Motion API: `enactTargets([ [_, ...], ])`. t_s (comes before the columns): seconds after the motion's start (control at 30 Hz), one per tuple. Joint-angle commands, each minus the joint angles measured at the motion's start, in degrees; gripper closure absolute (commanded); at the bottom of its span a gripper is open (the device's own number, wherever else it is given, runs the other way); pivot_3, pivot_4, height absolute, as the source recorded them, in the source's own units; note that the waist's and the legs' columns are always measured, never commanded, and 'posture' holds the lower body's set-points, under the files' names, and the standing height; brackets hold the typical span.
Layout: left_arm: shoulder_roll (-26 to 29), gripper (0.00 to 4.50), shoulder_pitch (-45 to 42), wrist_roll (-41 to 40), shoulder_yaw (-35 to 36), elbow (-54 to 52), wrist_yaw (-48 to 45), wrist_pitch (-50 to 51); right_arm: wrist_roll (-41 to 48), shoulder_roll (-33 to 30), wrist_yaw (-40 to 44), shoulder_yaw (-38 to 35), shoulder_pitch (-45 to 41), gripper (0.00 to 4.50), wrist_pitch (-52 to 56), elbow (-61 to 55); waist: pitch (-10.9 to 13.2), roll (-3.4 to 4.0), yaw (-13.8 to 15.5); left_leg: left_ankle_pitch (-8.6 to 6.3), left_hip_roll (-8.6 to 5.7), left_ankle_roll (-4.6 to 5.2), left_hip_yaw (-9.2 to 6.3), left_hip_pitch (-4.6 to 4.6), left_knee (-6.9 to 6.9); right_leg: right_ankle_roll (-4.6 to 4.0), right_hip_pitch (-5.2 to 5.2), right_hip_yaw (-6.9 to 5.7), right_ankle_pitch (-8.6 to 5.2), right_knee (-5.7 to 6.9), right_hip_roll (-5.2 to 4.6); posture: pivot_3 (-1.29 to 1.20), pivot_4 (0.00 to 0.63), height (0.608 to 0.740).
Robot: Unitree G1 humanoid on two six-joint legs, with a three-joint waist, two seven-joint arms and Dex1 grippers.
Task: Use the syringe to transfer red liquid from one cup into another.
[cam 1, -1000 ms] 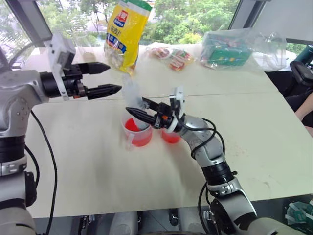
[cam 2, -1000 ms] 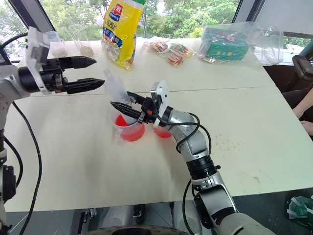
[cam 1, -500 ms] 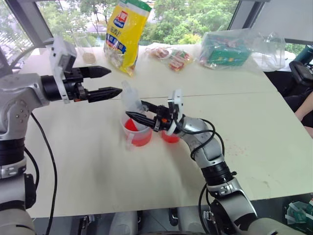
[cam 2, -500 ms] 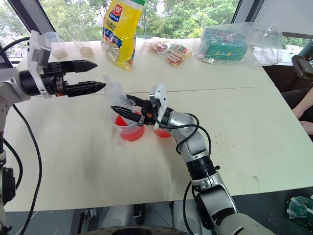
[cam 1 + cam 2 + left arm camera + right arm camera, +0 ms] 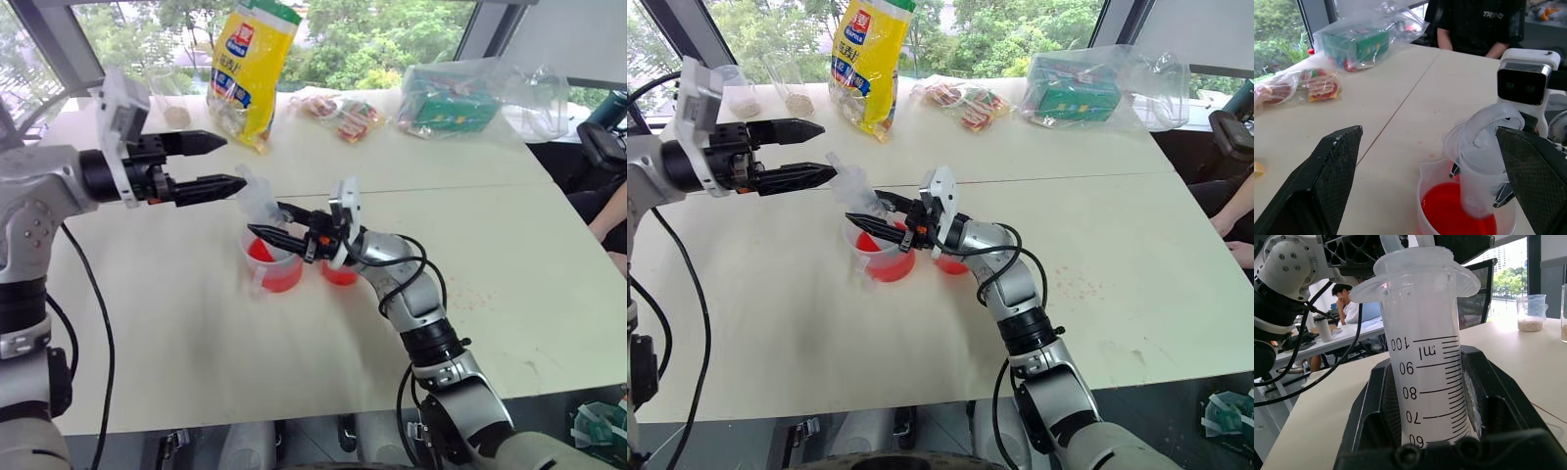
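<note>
Behind the right end effector (image 5: 271, 221) gripping the syringe (image 5: 257, 196), its tip is hidden; left end effector (image 5: 231, 164) gapes.

This looks like an office or robotics lab set up for tabletop trials. A long pale table (image 5: 509, 274) runs under big windows (image 5: 1019, 24) looking onto green trees, and beyond the right gripper's fingers a person (image 5: 1354, 308) works at a laptop (image 5: 1370, 311) on another desk. A seated person (image 5: 1476, 24) in a black shirt waits past the left fingers, near bagged snacks (image 5: 1300, 88) and a bagged green box (image 5: 1354, 44).
</note>
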Motion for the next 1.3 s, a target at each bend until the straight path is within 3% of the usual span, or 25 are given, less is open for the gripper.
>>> enactTargets([
  [0.03, -1.84, 0.0, -0.55, -0.56, 0.32, -2.57, 2.03, -0.68, 0.1, 0.47, 0.37, 0.46, -0.37, 3.17, -0.09, 0.2, 0.0, 0.0, 0.0, 0.0, 0.0, 0.0, 0.0, 0.01, 0.0, 0.0, 0.01, 0.0, 0.0, 0.0, 0.0, 0.0, 0.15, 0.74],
  [0.43, -5.95, 0.0, 2.95, -0.85, -1.63, -6.7, 5.24, 0.83, -0.31, 0.8, 0.49, 0.5, -1.21, 3.17, 0.64, 0.19, -0.02, -0.03, 0.02, 0.01, 0.02, -0.02, -0.04, 0.07, 0.0, -0.02, 0.07, 0.0, 0.01, 0.0, 0.01, 0.0, 0.15, 0.74],
  [0.53, -6.22, 0.9, 3.07, -1.31, -1.49, -6.78, 5.43, 1.23, -0.49, 0.94, 0.53, 0.47, -1.24, 3.17, 0.82, 0.15, -0.02, -0.03, 0.05, 0.02, 0.02, -0.03, -0.03, 0.13, 0.0, -0.02, 0.13, 0.01, 0.01, -0.01, 0.01, 0.0, 0.15, 0.74],
  [0.77, -6.71, 4.42, 3.24, -2.26, -1.29, -7.23, 5.77, 1.67, -0.66, 0.97, 0.88, 0.55, -1.42, 3.17, 1.2, 0.25, -0.02, -0.04, -0.01, 0.02, 0.02, -0.03, -0.04, 0.2, 0.0, -0.04, 0.19, 0.01, 0.01, -0.01, 0.02, 0.0, 0.15, 0.74],
  [1.3, -7.3, 4.47, -3.01, -2.33, 1.04, -3.34, 8.09, 0.23, 0.06, 1.22, 2.29, 1.99, -1.27, 3.17, 4.99, 1.53, -0.01, -0.02, 0.02, 0.02, 0.02, -0.03, -0.04, 0.19, -0.01, -0.04, 0.19, 0.01, 0.01, -0.03, 0.02, 0.0, 0.15, 0.74],
])
